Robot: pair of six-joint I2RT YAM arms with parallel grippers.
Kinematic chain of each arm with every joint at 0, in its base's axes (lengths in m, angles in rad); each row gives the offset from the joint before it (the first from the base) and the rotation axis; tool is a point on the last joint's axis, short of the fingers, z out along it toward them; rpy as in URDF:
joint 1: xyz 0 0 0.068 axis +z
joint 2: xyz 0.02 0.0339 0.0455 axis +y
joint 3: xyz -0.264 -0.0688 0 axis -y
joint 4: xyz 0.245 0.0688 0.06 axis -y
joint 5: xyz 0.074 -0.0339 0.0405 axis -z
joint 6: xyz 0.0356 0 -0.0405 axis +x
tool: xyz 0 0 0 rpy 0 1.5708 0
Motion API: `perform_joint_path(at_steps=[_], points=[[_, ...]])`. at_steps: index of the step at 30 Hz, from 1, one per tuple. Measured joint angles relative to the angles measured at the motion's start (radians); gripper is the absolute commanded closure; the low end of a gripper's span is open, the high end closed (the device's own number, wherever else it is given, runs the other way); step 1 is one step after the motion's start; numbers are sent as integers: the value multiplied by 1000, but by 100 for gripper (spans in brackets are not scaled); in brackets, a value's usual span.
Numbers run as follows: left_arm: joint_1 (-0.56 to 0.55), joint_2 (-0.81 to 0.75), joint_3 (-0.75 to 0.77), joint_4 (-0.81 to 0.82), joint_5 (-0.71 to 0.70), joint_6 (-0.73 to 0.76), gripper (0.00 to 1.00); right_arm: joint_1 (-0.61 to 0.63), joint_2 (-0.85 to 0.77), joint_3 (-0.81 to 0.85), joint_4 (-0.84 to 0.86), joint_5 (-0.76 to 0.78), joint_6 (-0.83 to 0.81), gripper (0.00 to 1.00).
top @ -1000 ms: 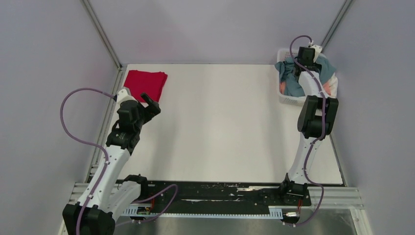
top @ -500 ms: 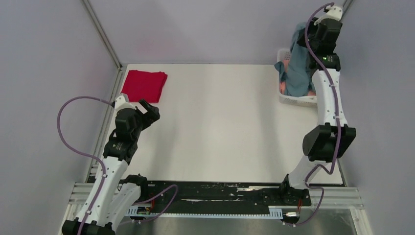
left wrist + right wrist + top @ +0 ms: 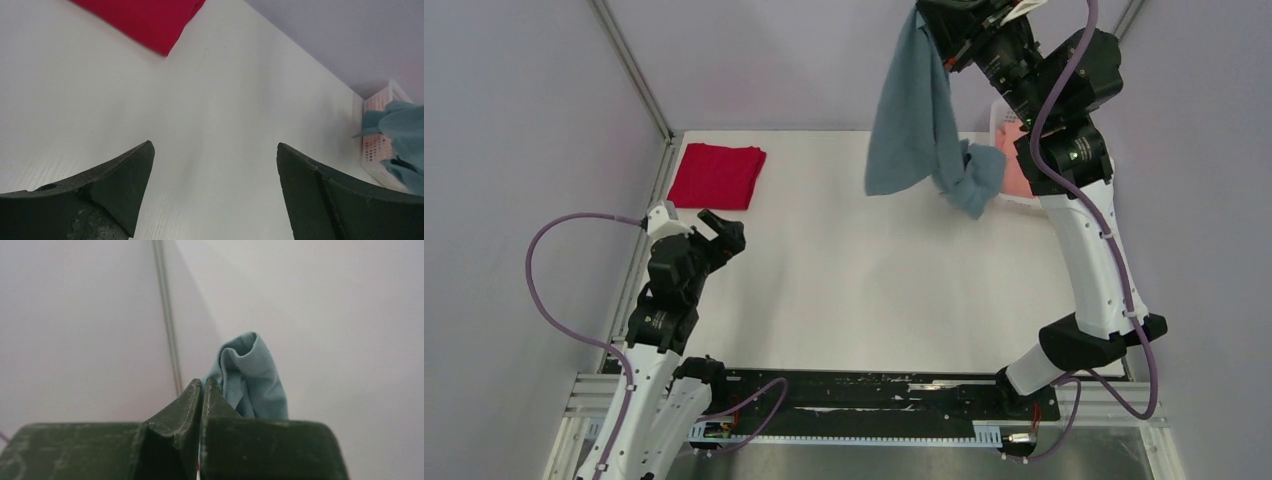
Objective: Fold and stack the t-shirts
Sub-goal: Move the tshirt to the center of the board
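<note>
A dusty teal-blue t-shirt (image 3: 914,120) hangs in the air over the back right of the table, and my right gripper (image 3: 927,14) is shut on its top edge, high up. In the right wrist view the fingers are pressed together (image 3: 203,382) with teal-blue cloth (image 3: 252,375) bunched just past them. The shirt's lower end trails by the basket (image 3: 1024,200). A folded red t-shirt (image 3: 718,174) lies at the back left corner. Just in front of it, my left gripper (image 3: 722,226) is open and empty over bare table (image 3: 214,145). The red t-shirt (image 3: 145,20) lies ahead of it.
The white perforated basket (image 3: 380,145) stands at the back right corner, with salmon-pink cloth (image 3: 1017,172) showing inside. Grey walls with metal frame posts enclose the table on three sides. The arm bases sit on a black rail at the near edge.
My right arm has risen out of the basket and swung left, lifting the teal-blue t-shirt clear. The left arm has drawn back a little from the red t-shirt.
</note>
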Motion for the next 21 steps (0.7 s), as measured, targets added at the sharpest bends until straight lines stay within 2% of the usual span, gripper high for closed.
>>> perform_joint_path(at_steps=[7, 10, 13, 17, 21], points=[[0, -4, 0, -36, 3, -9, 0, 158, 37, 44, 20, -69, 1, 100], [0, -5, 0, -60, -4, -16, 0, 187, 21, -11, 32, -77, 0, 100], [0, -8, 0, -99, -29, -32, 0, 195, -95, -219, 36, -2, -16, 100], [0, -19, 1, -167, -83, -61, 0, 179, -336, -622, 58, 218, -60, 100], [0, -33, 0, -221, -119, -97, 0, 103, -546, -990, 54, 418, -63, 100]])
